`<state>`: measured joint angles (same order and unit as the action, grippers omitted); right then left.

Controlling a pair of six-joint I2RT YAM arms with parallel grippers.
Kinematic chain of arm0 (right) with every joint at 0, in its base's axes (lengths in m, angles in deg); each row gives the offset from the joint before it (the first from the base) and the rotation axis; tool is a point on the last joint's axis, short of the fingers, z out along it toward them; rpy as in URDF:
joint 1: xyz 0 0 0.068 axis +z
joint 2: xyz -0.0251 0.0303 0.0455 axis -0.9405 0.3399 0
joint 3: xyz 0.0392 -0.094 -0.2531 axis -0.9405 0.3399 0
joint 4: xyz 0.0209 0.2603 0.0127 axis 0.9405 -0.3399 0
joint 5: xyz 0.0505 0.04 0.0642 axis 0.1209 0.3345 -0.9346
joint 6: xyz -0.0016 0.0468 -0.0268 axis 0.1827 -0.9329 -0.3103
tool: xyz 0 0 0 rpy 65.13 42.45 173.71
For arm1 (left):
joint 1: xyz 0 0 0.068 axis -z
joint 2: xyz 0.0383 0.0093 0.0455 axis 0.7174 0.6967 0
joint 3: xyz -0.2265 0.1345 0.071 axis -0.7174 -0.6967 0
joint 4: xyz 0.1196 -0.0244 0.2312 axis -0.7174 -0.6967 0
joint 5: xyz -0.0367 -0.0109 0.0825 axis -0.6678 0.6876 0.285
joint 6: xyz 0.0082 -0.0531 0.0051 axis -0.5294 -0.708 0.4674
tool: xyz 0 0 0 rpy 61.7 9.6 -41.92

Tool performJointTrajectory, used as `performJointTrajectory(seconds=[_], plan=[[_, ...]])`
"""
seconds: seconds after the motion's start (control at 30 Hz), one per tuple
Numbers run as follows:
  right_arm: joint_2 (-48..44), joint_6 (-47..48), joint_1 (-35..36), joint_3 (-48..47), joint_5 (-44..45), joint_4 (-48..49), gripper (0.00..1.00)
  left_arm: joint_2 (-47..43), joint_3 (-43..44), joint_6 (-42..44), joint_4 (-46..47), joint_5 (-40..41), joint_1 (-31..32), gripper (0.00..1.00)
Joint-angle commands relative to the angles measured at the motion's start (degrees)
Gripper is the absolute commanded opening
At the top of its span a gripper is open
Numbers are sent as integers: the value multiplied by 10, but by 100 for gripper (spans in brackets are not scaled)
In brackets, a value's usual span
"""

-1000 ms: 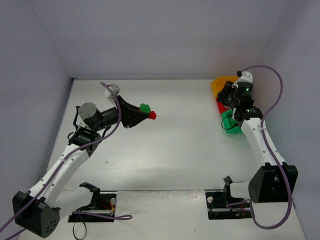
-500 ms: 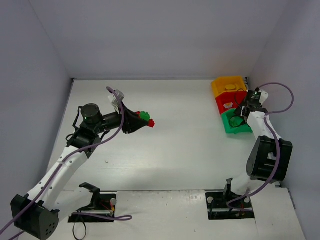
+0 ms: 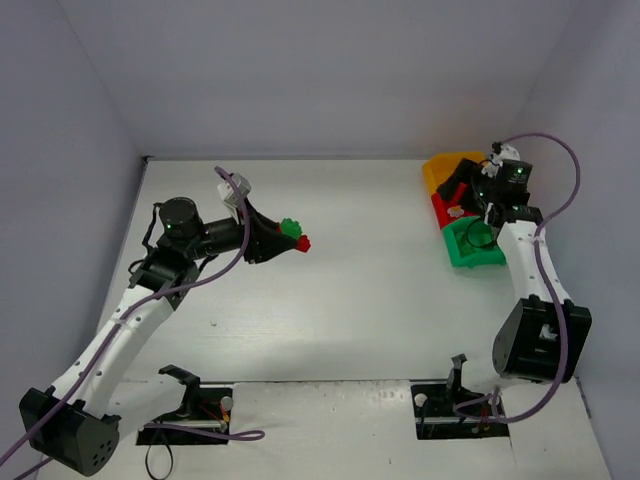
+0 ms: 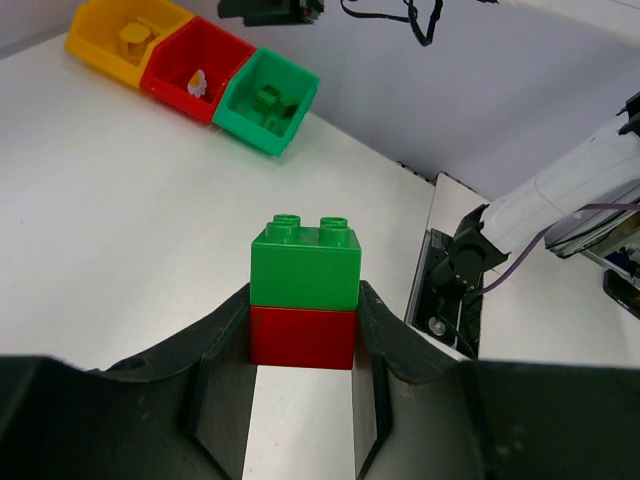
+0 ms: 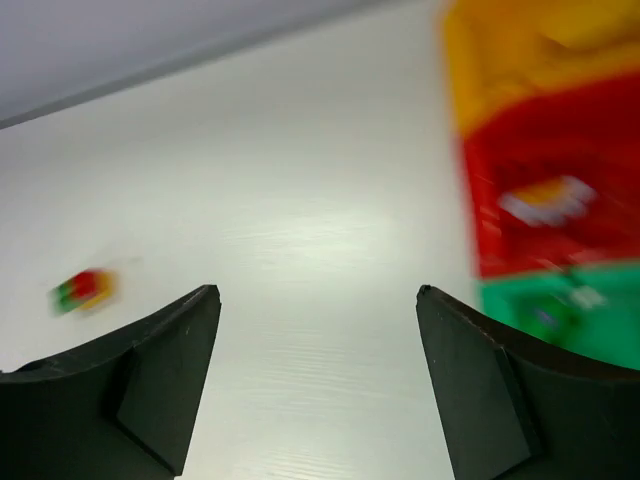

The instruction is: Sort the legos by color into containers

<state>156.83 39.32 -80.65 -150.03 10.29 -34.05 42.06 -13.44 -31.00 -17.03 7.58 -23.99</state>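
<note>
My left gripper [image 3: 291, 239] is shut on a red lego [image 4: 303, 338] with a green lego [image 4: 306, 268] stuck on top. It holds them above the table's middle left. Other legos show far off as a small blur [image 5: 82, 290] in the right wrist view. Three containers stand in a row at the back right: yellow [image 3: 437, 166], red [image 3: 441, 209] and green [image 3: 464, 256]. My right gripper [image 3: 462, 190] hovers over the red and yellow containers. Its jaws [image 5: 317, 292] are open with nothing between them. A green lego [image 4: 266, 98] lies in the green container [image 4: 245, 112].
A yellow piece [image 4: 135, 35] sits in the yellow container [image 4: 88, 48], and a pale piece [image 4: 197, 80] in the red one [image 4: 225, 45]. Side walls close in on the left and right. The arm bases [image 3: 465, 405] and cables sit at the near edge.
My right gripper has opened wide, and its arm has swung from the green container up over the red and yellow ones. The left arm keeps its grip and has barely shifted.
</note>
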Motion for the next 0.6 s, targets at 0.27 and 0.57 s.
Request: performJointTrajectory(seconds=[0.27,0.57], plan=[[-42,26,227,-167,-447,127,82,39,130,50,-6,-79,1,0],[-4,-17,346,-241,-486,182,82,49,161,58,-6,-74,1,0]])
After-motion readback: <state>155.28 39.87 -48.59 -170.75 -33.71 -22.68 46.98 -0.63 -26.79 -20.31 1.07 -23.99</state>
